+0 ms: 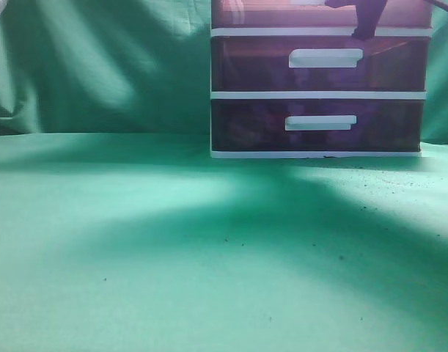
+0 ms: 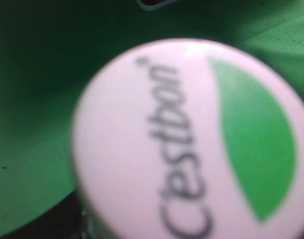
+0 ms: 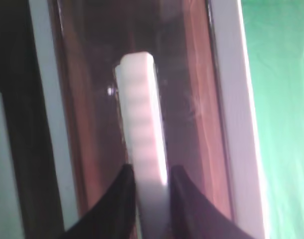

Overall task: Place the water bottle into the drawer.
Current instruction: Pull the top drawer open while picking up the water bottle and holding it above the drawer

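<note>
The water bottle's white cap (image 2: 191, 144), printed "C'estbon" with a green patch, fills the left wrist view close to the camera. My left gripper's fingers are hidden behind it, and the bottle seems held in them above the green cloth. The end of the bottle just shows at the top left corner of the exterior view. The drawer (image 1: 282, 15), translucent purple-brown, is the top one in the white-framed stack. My right gripper (image 1: 364, 22) is at its front. In the right wrist view its dark fingers (image 3: 149, 169) close on either side of the white bar handle (image 3: 137, 99) of the drawer (image 3: 191, 99).
Two like drawers sit beneath, the middle one (image 1: 319, 66) and the lowest one (image 1: 319, 125). The stack stands at the back right of a green cloth table (image 1: 172, 242). A green curtain (image 1: 99, 59) hangs behind.
</note>
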You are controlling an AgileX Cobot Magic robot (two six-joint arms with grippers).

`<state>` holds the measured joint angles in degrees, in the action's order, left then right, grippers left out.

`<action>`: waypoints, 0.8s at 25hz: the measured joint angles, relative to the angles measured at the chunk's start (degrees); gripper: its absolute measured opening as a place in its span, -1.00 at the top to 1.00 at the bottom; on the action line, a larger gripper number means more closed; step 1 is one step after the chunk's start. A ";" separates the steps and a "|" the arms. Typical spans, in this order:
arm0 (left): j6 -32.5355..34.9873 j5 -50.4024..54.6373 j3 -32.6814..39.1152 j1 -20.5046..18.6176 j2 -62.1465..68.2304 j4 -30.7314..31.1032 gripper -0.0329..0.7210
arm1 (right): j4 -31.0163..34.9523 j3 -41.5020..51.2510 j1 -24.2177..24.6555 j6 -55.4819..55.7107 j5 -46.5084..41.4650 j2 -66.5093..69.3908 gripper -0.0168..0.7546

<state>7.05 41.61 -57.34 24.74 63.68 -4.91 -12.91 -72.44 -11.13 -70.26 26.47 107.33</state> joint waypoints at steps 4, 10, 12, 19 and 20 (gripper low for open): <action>0.04 0.00 0.00 0.00 0.00 1.23 0.14 | -0.22 0.37 0.00 -1.67 -0.33 -0.46 0.60; 0.04 0.00 0.00 0.00 0.00 2.77 0.14 | -3.58 10.71 0.00 -1.97 0.05 -8.25 0.60; 0.04 0.00 0.00 0.00 0.00 3.19 0.14 | -4.44 15.29 -0.11 -2.12 0.45 -12.21 0.73; 0.04 0.00 0.00 0.00 0.00 3.84 0.14 | -4.87 28.97 -3.22 -2.38 0.06 -24.42 0.76; 0.04 0.00 0.00 0.00 0.00 3.84 0.14 | -4.87 29.75 -3.48 -2.38 -0.04 -24.94 0.76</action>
<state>7.09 41.61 -57.34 24.74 63.68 -1.07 -17.79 -42.69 -14.61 -72.65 26.42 82.39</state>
